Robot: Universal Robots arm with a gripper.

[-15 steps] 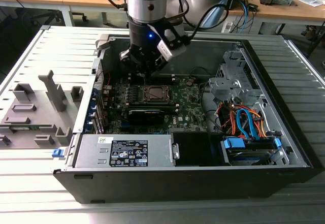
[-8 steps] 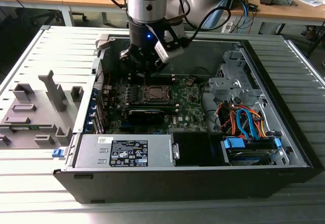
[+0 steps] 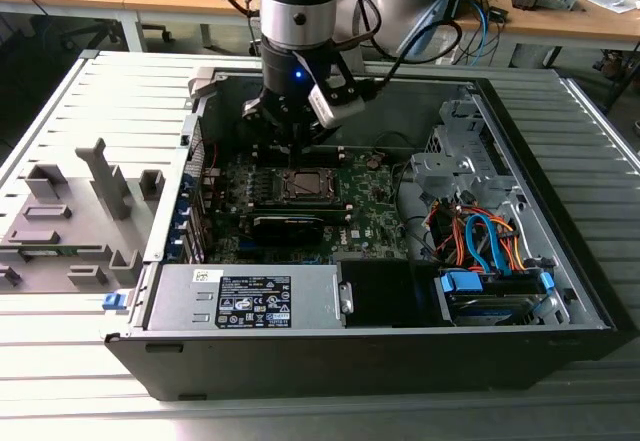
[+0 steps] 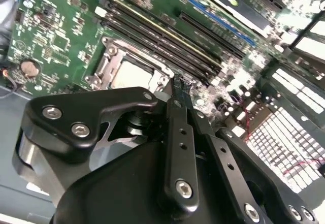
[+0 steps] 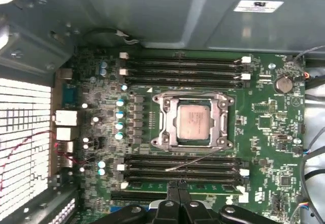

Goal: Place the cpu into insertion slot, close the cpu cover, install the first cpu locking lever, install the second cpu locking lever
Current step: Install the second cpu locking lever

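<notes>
Inside the open case (image 3: 520, 291) we saw the cpu (image 5: 193, 121) seated under its cover (image 5: 223, 102), jaws pressed together, empty, hovering above the board (image 5: 274, 132)

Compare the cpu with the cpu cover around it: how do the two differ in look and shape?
The cpu is a solid square with a pale, plain metal face; the cpu cover is a darker silver frame with a large central window. The cpu sits inside that window, while the cpu cover borders it on all sides and has notched, bolted corners. Both lie flat on the green motherboard and are roughly square.
</notes>
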